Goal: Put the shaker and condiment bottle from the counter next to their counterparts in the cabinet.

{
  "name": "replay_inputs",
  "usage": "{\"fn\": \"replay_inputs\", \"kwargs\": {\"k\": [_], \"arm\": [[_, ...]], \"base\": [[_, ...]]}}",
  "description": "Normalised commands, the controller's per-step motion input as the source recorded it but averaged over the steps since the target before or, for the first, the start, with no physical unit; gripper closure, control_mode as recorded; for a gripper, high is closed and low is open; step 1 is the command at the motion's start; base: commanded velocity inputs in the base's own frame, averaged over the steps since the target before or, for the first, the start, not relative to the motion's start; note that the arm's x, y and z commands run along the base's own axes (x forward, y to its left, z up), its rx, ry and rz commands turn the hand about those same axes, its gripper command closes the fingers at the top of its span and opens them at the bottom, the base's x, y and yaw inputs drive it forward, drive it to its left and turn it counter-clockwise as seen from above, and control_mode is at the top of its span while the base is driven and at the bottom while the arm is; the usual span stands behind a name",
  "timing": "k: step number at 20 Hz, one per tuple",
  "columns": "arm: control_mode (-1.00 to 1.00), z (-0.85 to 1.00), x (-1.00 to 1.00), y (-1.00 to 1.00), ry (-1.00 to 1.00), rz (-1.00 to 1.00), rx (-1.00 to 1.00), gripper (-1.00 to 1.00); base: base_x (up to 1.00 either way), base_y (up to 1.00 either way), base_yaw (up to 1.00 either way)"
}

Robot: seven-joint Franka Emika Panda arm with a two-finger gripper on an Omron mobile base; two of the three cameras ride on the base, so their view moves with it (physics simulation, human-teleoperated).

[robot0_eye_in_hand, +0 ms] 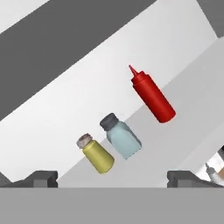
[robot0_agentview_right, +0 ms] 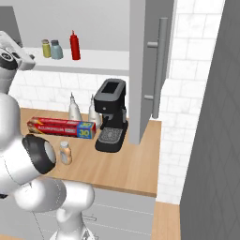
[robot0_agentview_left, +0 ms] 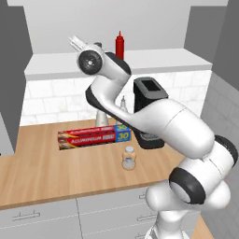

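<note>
The olive shaker (robot0_eye_in_hand: 97, 154) with a grey cap stands on the cabinet's white shelf board (robot0_eye_in_hand: 183, 113), right beside the pale grey-blue shaker (robot0_eye_in_hand: 121, 136). The red squeeze bottle (robot0_eye_in_hand: 152, 96) stands further along the same shelf. My gripper (robot0_eye_in_hand: 113, 179) is open and empty, a short way back from the two shakers. In the base views it is raised at shelf height (robot0_agentview_left: 76, 43), left of the red squeeze bottle (robot0_agentview_left: 120, 45). The stubby condiment bottle (robot0_agentview_left: 129, 158) with a light grey cap stands upright on the wooden counter (robot0_agentview_left: 42, 168), in front of the foil box.
A black coffee machine (robot0_agentview_right: 111, 115) stands at the back of the counter, under the open cabinet door (robot0_agentview_right: 150, 70). An aluminium foil box (robot0_agentview_right: 61, 126) lies to its left, with two silvery cone bottles (robot0_agentview_right: 74, 108) behind it. Grey drawers (robot0_agentview_left: 46, 219) run below the counter edge.
</note>
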Motion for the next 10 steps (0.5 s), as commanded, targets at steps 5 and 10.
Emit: {"fn": "replay_inputs", "kwargs": {"k": [5, 10], "arm": [[-1.00, 0.00, -0.87, -0.11, -0.01, 0.07, 0.12, -1.00], [-1.00, 0.00, -0.91, -0.22, -0.05, 0.00, 0.08, -1.00]], "base": [[0.00, 0.00, 0.00], [0.00, 0.00, 0.00]]}}
